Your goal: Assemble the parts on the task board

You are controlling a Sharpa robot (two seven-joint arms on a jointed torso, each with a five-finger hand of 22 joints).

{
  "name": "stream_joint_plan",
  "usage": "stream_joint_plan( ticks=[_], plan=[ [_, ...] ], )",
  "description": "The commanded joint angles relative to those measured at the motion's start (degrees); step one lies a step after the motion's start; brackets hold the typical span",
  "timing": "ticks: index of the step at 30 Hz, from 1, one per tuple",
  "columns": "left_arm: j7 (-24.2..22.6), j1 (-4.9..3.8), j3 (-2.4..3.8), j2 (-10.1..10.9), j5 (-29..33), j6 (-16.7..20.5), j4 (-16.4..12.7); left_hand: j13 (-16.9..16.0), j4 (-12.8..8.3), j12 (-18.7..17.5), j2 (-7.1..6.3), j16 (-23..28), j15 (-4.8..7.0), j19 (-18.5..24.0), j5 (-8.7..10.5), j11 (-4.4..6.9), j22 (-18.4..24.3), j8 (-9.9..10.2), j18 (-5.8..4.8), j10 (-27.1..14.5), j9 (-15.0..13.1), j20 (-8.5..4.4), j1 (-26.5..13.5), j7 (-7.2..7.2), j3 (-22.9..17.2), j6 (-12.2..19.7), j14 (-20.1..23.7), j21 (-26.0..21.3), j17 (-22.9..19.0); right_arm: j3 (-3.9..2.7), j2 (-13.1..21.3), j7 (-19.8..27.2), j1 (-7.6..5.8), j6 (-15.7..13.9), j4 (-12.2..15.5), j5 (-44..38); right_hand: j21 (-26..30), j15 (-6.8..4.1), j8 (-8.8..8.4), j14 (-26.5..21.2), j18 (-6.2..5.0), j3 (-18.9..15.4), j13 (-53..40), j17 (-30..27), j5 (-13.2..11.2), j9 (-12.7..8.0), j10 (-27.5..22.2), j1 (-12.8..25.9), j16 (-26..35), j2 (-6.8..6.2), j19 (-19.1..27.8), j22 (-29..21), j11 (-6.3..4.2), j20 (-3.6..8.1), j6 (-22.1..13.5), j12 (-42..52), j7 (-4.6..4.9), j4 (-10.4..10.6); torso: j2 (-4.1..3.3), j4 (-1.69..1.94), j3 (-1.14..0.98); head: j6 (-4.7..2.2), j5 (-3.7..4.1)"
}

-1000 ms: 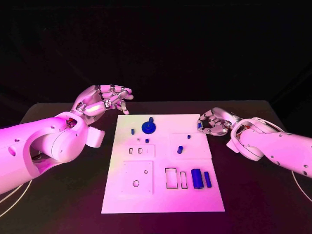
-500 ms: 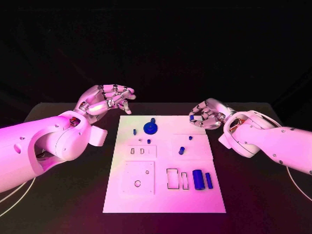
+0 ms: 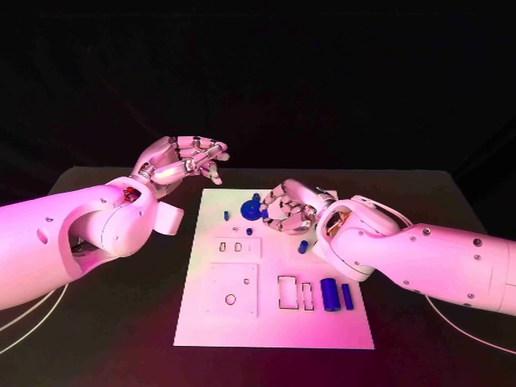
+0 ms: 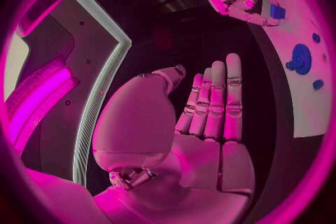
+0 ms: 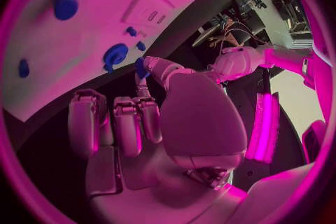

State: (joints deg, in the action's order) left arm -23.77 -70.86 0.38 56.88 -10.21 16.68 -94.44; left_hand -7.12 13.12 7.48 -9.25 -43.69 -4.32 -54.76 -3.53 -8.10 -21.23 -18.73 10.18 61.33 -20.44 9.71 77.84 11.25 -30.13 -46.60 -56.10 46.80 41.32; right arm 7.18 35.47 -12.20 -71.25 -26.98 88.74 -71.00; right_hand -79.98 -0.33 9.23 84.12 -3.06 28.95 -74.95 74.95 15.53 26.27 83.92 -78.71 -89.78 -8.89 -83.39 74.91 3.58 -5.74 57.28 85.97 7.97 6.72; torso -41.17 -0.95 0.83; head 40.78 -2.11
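Note:
The white task board lies in the middle of the black table. A blue gear stands near its far edge, with small blue pegs beside it. My right hand hovers over the board's far part, just right of the gear, and pinches a small blue part between thumb and finger. The left wrist view shows that part at the right hand's fingertips. My left hand is raised off the board's far left corner, holding nothing, its fingers side by side.
A thick blue cylinder and a thinner blue bar lie at the board's near right beside rectangular slots. A square plate with a hole sits at the near left. My right forearm crosses the board's right edge.
My right hand has carried the small blue part leftward, from the board's far right edge to a spot beside the gear. The left hand has barely moved.

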Motion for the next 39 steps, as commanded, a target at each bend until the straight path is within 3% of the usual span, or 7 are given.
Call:
stream_joint_plan(
  ticks=[1, 5, 9, 18, 20, 32, 39],
  plan=[
    [0.78, -0.04, -0.02, -0.21, -0.46, 0.35, 0.05, -0.06, 0.43, -0.09, -0.07, 0.00, -0.03, 0.27, 0.16, -0.04, -0.10, 0.12, 0.30, -0.01, -0.09, -0.04, -0.53, 0.36, 0.05, 0.01, -0.27, 0.25, -0.02, 0.18, -1.42, -3.24, 0.83, -0.28, -0.37, -4.54, 0.01, -0.37, 0.15, 5.88, 0.27, 0.08, -10.63, 15.05, -0.14, 0.60, 2.39, 0.57, -0.22, -0.19, -0.02, 6.12, -0.32, 0.38, -0.21, 0.08, 0.01, -0.35, 0.01, 0.19, 0.04, 0.17, -0.19],
    [0.98, -0.04, -0.03, -0.29, -0.57, 0.40, 0.02, -0.06, 0.42, -0.09, -0.07, 0.00, -0.03, 0.27, 0.16, -0.04, -0.10, 0.12, 0.30, -0.01, -0.09, -0.05, -0.53, 0.36, 0.05, 0.01, -0.27, 0.25, -0.02, 0.33, -3.15, -3.55, 2.29, -0.03, -1.01, -6.29, 0.04, -0.37, 0.23, 5.88, 0.27, 0.10, -10.57, 15.05, -0.32, 0.65, 2.35, 0.69, -0.22, -0.22, -0.01, 6.10, -0.32, 0.37, -0.16, 0.03, 0.00, -0.38, -0.09, 0.17, 0.03, 0.24, 0.06],
    [1.30, -0.04, -0.04, -0.28, -0.87, 0.51, -0.05, -0.07, 0.40, -0.07, -0.07, -0.05, -0.01, 0.25, 0.16, -0.01, -0.13, 0.12, 0.31, 0.02, -0.11, -0.05, -0.52, 0.34, 0.05, -0.01, -0.34, 0.30, -0.01, 0.38, -4.62, -3.86, 3.57, 0.27, -1.70, -7.90, -0.02, -0.36, 0.23, 5.88, 0.28, 0.10, -10.60, 15.05, -0.33, 0.65, 2.37, 0.70, -0.22, -0.22, -0.05, 6.16, -0.32, 0.37, -0.16, 0.05, 0.00, -0.38, -0.16, 0.17, -0.06, 0.75, -0.37],
    [2.19, -0.04, -0.05, -0.29, -1.92, 0.48, -0.14, -0.66, 0.47, 1.08, -0.11, -1.38, 0.47, -0.33, 0.15, 0.46, -0.87, 0.12, 0.38, 1.55, -0.46, -0.39, -0.87, 0.07, 0.19, -0.16, -2.07, 1.85, 0.54, 0.42, -6.62, -5.32, 5.72, 0.83, -3.33, -10.45, 0.17, -0.36, 0.33, 5.88, 0.23, 0.06, -10.55, 15.05, -0.45, 0.72, 2.33, 0.93, -0.22, -0.38, 0.06, 6.01, -0.33, 0.37, -0.12, 0.00, -0.02, -0.40, -0.06, 0.10, 0.03, 1.20, -0.16],
    [2.32, -0.04, -0.05, -0.31, -2.06, 0.47, -0.12, -0.79, 0.49, 1.31, -0.15, -1.70, 0.57, -0.48, 0.16, 0.54, -1.06, 0.12, 0.38, 1.74, -0.53, -0.47, -0.94, 0.00, 0.23, -0.18, -2.43, 2.22, 0.70, 0.42, -6.89, -5.51, 6.07, 0.92, -3.71, -10.87, 0.18, -0.36, 0.35, 5.88, 0.23, 0.04, -10.49, 15.05, -0.48, 0.73, 2.29, 1.00, -0.22, -0.45, 0.06, 6.00, -0.33, 0.37, -0.12, -0.05, -0.02, -0.41, -0.05, 0.10, 0.00, 1.70, 0.09],
    [2.64, -0.03, -0.06, -0.52, -2.34, 0.21, 0.03, -0.99, 0.48, 1.64, -0.17, -2.11, 0.69, -0.65, 0.15, 0.65, -1.30, 0.15, 0.38, 1.99, -0.62, -0.59, -0.97, -0.08, 0.24, -0.19, -2.86, 2.71, 0.93, 0.42, -7.82, -6.17, 7.07, 1.34, -4.02, -12.52, 0.15, -0.37, 0.43, 5.88, 0.24, -0.13, -10.55, 15.05, -0.83, 0.80, 2.34, 1.59, -0.22, -0.99, 0.01, 6.07, -0.33, 0.36, -0.25, -0.01, -0.02, -0.42, -0.08, 0.09, 0.11, 1.70, -0.17],
    [2.66, -0.03, -0.06, -0.46, -2.33, -0.12, 0.01, -0.99, 0.48, 1.64, -0.17, -2.11, 0.69, -0.65, 0.15, 0.65, -1.30, 0.15, 0.38, 1.99, -0.62, -0.59, -0.97, -0.08, 0.24, -0.19, -2.86, 2.71, 0.93, 0.42, -7.80, -6.56, 7.19, 1.02, -3.93, -13.17, 0.15, -0.36, 0.44, 5.88, 0.25, -0.19, -10.52, 15.05, -1.01, 0.82, 2.32, 1.83, -0.22, -1.19, -0.01, 6.09, -0.32, 0.36, -0.33, -0.04, -0.01, -0.40, -0.07, 0.11, 0.01, 1.65, -0.30]
  ],
)
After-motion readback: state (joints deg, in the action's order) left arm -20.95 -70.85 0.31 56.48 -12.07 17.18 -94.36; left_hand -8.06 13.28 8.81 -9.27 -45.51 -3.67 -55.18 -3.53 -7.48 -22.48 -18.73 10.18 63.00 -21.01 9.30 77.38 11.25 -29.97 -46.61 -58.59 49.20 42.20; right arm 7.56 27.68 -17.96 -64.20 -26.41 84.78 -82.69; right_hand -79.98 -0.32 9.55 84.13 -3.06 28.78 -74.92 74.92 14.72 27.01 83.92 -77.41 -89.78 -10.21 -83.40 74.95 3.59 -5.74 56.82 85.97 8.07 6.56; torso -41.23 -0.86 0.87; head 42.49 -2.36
